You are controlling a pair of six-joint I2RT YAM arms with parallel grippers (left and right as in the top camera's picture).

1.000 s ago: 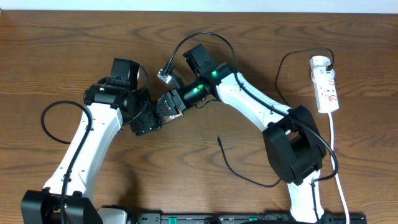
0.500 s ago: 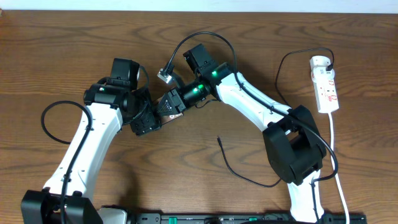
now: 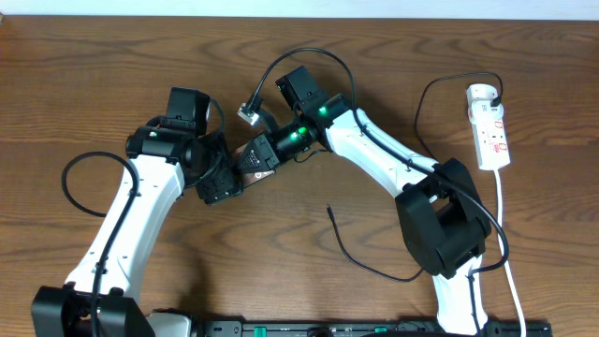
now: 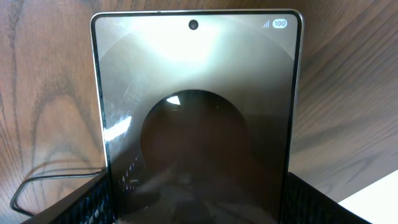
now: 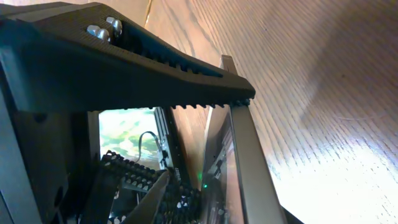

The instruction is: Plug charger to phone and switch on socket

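Note:
The phone (image 3: pixel 253 164) is held up off the table between my two grippers. In the left wrist view its glossy face (image 4: pixel 196 118) points at the camera, and my left gripper (image 4: pixel 196 208) is shut on its lower end, one jaw on each long side. My right gripper (image 3: pixel 266 148) is right against the phone. In the right wrist view the phone's grey edge (image 5: pixel 245 162) runs past a toothed black finger; whether the right jaws clamp it is not visible. The charger's plug tip (image 3: pixel 329 210) lies free on the wood; its cable (image 3: pixel 374 268) loops to the white socket (image 3: pixel 490 131).
The socket's white cord (image 3: pixel 510 253) runs down the right side of the wooden table (image 3: pixel 94 56). A black robot cable (image 3: pixel 75 183) loops beside the left arm. A thin black cable lies on the wood in the left wrist view (image 4: pixel 37 180).
The phone and the right gripper have stayed in place. The charger cable and the socket have not moved.

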